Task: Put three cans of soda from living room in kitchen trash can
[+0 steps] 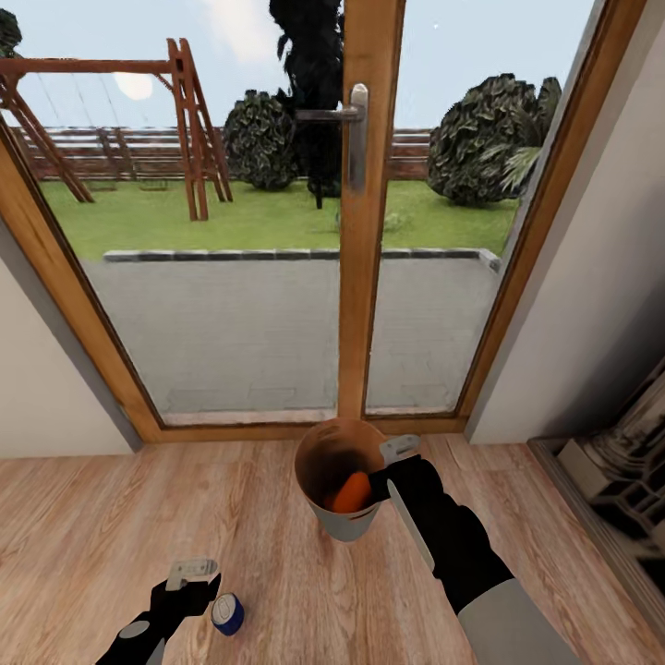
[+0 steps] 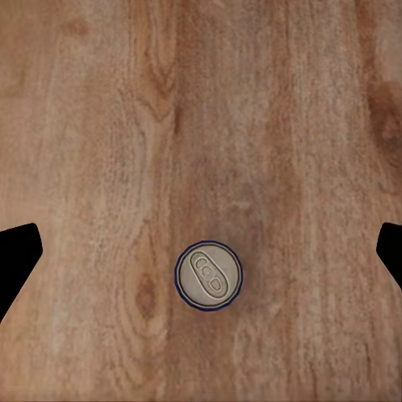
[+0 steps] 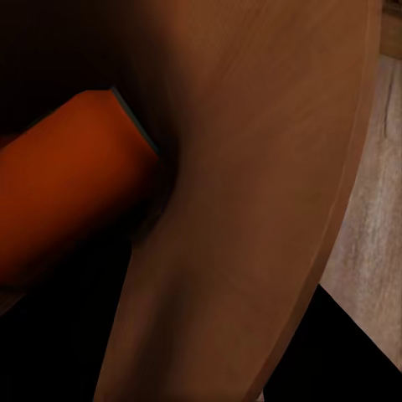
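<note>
A dark blue can of soda [image 1: 227,613] stands upright on the light wood floor, grey top up. My left gripper [image 1: 189,573] hovers above it, open; in the left wrist view the can [image 2: 208,276] sits between the two spread fingertips of the left gripper [image 2: 201,253]. The tash can [image 1: 346,528], grey outside and brown inside, is near the door with my right gripper [image 1: 392,462] shut on its rim. A bright orange can of soda [image 1: 352,493] lies slanted inside it. The right wrist view shows that orange can [image 3: 67,193] against the bin's brown inner wall [image 3: 251,209].
A wood-framed glass door [image 1: 369,231] with a metal handle [image 1: 356,139] stands straight ahead, garden beyond. Pale walls flank it on both sides. A dark grey structure [image 1: 619,471] sits at the right wall. Plank floor [image 1: 111,517] stretches between me and the door.
</note>
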### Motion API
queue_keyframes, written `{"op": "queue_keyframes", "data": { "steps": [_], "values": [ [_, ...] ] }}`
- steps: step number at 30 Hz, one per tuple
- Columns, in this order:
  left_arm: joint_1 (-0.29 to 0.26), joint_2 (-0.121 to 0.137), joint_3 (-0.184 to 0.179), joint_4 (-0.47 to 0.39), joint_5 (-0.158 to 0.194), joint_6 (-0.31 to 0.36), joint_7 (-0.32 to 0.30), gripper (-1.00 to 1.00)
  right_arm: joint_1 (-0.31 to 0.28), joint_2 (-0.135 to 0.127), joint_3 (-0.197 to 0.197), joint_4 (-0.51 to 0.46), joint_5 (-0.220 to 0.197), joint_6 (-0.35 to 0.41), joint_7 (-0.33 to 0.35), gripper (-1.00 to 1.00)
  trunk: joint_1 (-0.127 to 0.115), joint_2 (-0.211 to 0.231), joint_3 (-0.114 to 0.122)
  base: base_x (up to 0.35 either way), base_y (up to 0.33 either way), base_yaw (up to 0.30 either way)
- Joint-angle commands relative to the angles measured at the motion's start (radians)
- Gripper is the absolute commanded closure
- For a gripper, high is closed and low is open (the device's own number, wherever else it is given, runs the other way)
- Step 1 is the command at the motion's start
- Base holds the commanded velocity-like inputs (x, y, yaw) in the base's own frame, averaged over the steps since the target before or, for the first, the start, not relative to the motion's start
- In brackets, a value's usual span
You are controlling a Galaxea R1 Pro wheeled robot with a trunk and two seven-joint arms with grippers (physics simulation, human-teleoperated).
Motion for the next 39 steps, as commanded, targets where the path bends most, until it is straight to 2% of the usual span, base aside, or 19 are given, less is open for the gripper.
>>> {"op": "queue_keyframes", "data": {
  "steps": [1,31,39],
  "values": [
    [0.0,0.0,0.0,0.0,0.0,0.0,0.0,-1.0,0.0,0.0,0.0,-0.001,-0.005,-0.001,0.002,1.0,0.0,0.0,0.0,0.053,0.0,0.0],
    [-0.001,0.0,0.0,0.0,0.0,0.0,0.0,-1.0,0.0,0.0,0.0,-0.001,-0.005,-0.001,0.002,1.0,0.0,0.0,-0.001,0.092,0.0,0.0],
    [0.0,0.0,0.0,0.001,0.0,0.0,0.0,-1.0,0.0,0.0,0.0,-0.001,-0.005,-0.002,0.002,1.0,0.031,-0.056,-0.026,0.002,0.0,0.0]
  ]
}}
